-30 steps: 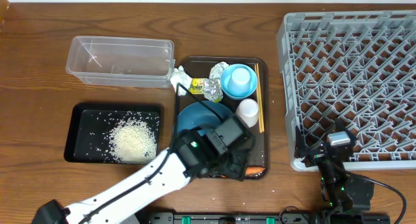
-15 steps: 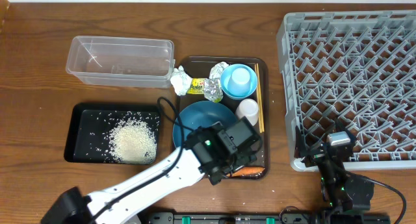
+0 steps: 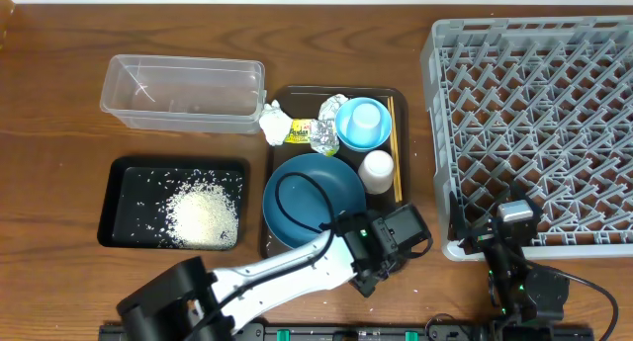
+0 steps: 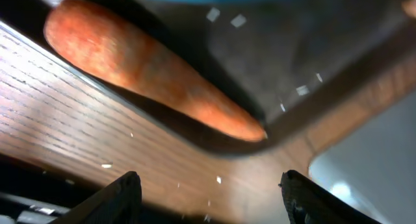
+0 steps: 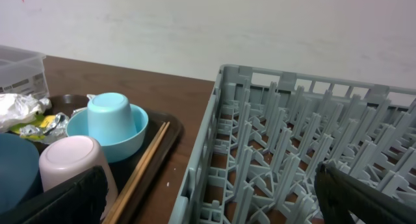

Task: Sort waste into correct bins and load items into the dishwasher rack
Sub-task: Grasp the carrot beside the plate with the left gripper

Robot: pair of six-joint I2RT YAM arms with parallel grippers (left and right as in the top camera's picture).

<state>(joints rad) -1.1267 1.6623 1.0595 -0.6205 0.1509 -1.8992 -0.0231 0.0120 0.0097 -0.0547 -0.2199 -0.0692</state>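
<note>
While the left gripper (image 4: pixel 209 197) hangs spread wide over the dark brown serving tray's (image 4: pixel 208 143) corner, the small orange carrot (image 4: pixel 146 74) lies inside that corner, ungripped; the right gripper (image 5: pixel 208 198) sits wide beside the grey plastic dishwasher rack (image 5: pixel 292 120).

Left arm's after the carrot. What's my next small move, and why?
Probably ease the left gripper forward over the tray rim until its open jaws straddle the carrot: the fingertips sit over wood table, short of it.
</note>
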